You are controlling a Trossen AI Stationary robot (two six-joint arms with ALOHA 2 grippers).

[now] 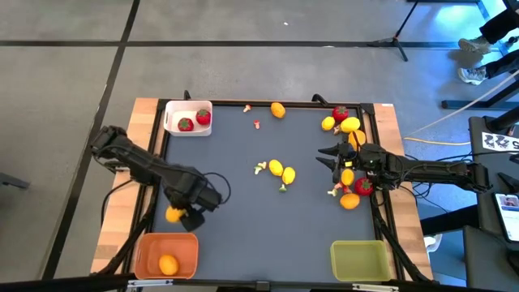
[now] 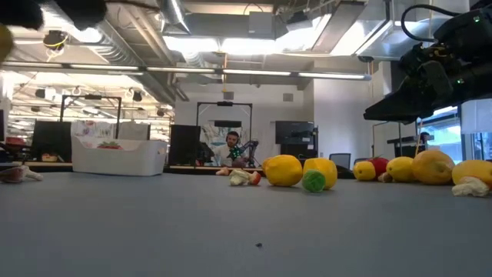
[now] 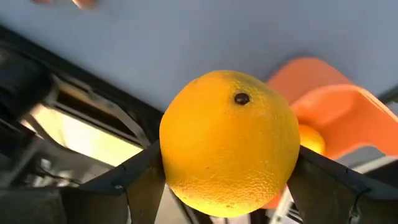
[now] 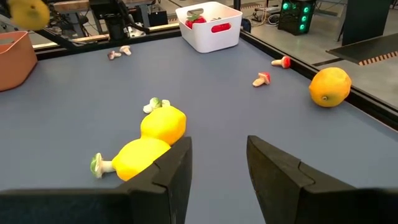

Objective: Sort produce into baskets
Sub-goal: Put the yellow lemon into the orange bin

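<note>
The left gripper [image 1: 175,215] is clamped on an orange citrus [image 3: 230,142], wedged right between its jaws, just short of the orange basket [image 1: 144,248], which already has another orange fruit in it. The right gripper [image 4: 217,165] has its jaws spread with nothing in them, two yellow lemons [image 4: 151,141] just ahead, white basket [image 4: 211,25] far beyond.

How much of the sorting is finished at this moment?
Done: two strawberries lie in the white basket and one orange in the orange basket. In hand: the left gripper holds another orange near that basket. Left: the olive-green basket is empty; lemons remain on the table.
</note>
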